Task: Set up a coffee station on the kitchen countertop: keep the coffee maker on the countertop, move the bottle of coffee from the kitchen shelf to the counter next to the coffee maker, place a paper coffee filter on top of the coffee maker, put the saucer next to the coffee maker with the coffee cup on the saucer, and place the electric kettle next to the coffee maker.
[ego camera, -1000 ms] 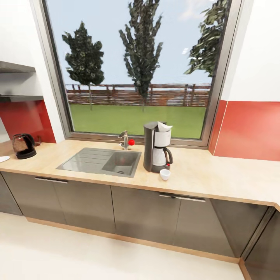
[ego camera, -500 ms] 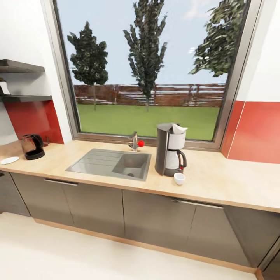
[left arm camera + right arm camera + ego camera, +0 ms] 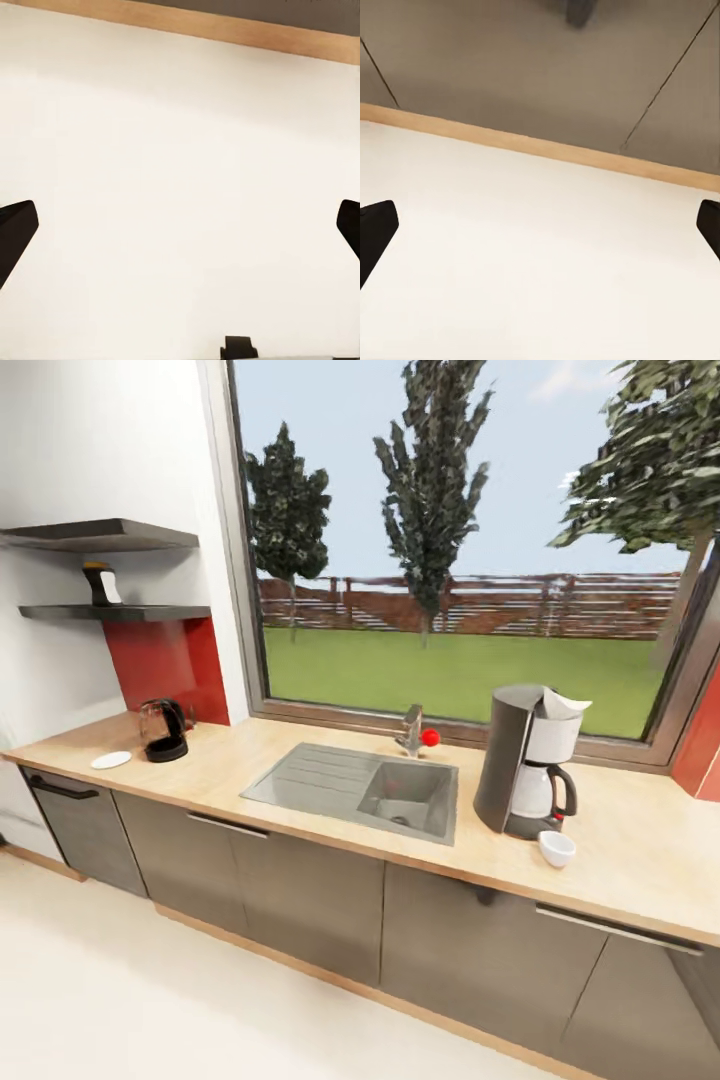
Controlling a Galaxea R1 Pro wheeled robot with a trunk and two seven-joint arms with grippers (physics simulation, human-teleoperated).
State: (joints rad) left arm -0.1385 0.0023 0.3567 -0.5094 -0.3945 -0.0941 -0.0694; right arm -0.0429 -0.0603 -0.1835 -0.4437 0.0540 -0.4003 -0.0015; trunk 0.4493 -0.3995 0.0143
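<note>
Along the countertop [image 3: 300,760], the head camera had swung left over the past second, bringing the shelf [image 3: 115,612] and its upright coffee bottle [image 3: 99,583] into the upper left of the frame, likely the next thing to fetch. The coffee maker [image 3: 525,760], filter [image 3: 563,703] on top, stood at right with its handle pointing right, cup [image 3: 556,848] in front. Kettle [image 3: 163,730] and saucer [image 3: 110,760] waited at left. Both the left gripper [image 3: 180,232] and right gripper [image 3: 540,232] hung spread wide over the floor [image 3: 150,980].

Light wood countertop [image 3: 640,860], grey cabinets [image 3: 300,880], red wall panel [image 3: 160,660]; dark grey coffee maker [image 3: 525,760] topped by a white filter [image 3: 562,703], white cup [image 3: 556,848], black kettle [image 3: 164,730], white saucer [image 3: 110,760], cream floor [image 3: 150,1000]
</note>
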